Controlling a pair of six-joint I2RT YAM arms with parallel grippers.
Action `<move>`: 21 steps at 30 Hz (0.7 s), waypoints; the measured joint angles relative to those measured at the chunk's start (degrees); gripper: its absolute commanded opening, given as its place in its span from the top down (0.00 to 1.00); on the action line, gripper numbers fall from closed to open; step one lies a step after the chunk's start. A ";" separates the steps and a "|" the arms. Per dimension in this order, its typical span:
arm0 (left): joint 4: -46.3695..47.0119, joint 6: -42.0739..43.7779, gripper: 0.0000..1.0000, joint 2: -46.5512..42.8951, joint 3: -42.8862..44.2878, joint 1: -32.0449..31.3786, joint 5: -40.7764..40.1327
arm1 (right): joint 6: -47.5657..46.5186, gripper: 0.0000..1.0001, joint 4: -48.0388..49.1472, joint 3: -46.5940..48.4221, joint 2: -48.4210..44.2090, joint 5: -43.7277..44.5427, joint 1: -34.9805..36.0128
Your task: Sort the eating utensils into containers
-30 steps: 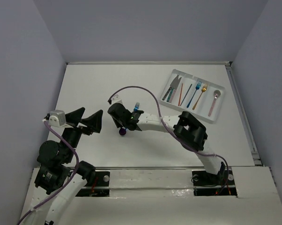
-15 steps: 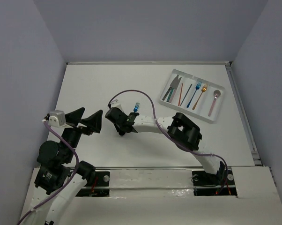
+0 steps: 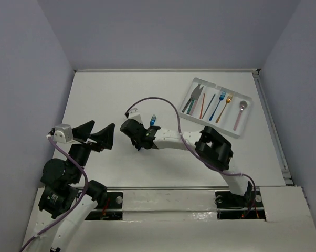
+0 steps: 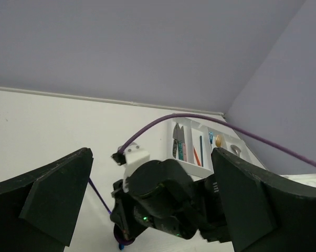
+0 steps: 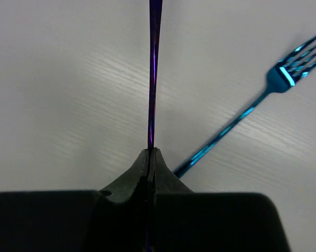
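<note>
My right gripper (image 5: 150, 153) is shut on the thin purple utensil (image 5: 153, 79), which I see edge-on running straight out from the closed jaws just above the table. In the top view this gripper (image 3: 139, 145) is left of the table's middle, and the utensil is mostly hidden under it. A blue fork (image 5: 284, 76) lies on the table right beside it, also in the top view (image 3: 153, 120). The white tray (image 3: 210, 124) at the far right holds several sorted utensils in its compartments. My left gripper (image 3: 102, 129) is open and empty, raised at the left.
The right arm's purple cable (image 3: 158, 100) arcs over the table's middle. The left wrist view shows the right gripper's black body (image 4: 163, 194) between my open left fingers (image 4: 53, 194), with the tray (image 4: 185, 164) behind it. Walls enclose the table on three sides.
The right gripper shifted slightly left, then back right, keeping the purple utensil. The purple end that showed below it a second ago is now hidden. The left arm has not moved.
</note>
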 measured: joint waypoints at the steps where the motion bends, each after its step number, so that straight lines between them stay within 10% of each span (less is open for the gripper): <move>1: 0.02 0.00 0.01 -0.07 0.00 0.00 0.07 | 0.11 1.00 0.92 -2.19 -2.29 0.24 -0.22; 7: 0.02 0.00 0.01 -1.14 0.00 -0.02 0.66 | 0.98 1.00 7.72 -20.90 -27.30 1.09 -9.03; 12: 0.04 0.00 0.01 -1.53 0.00 -0.39 0.92 | 1.66 1.00 13.38 -35.69 -44.61 2.47 -30.91; 21: 0.04 0.02 0.01 -1.84 0.00 -0.94 1.62 | -0.94 1.00 14.03 -47.60 -47.47 -3.34 -59.60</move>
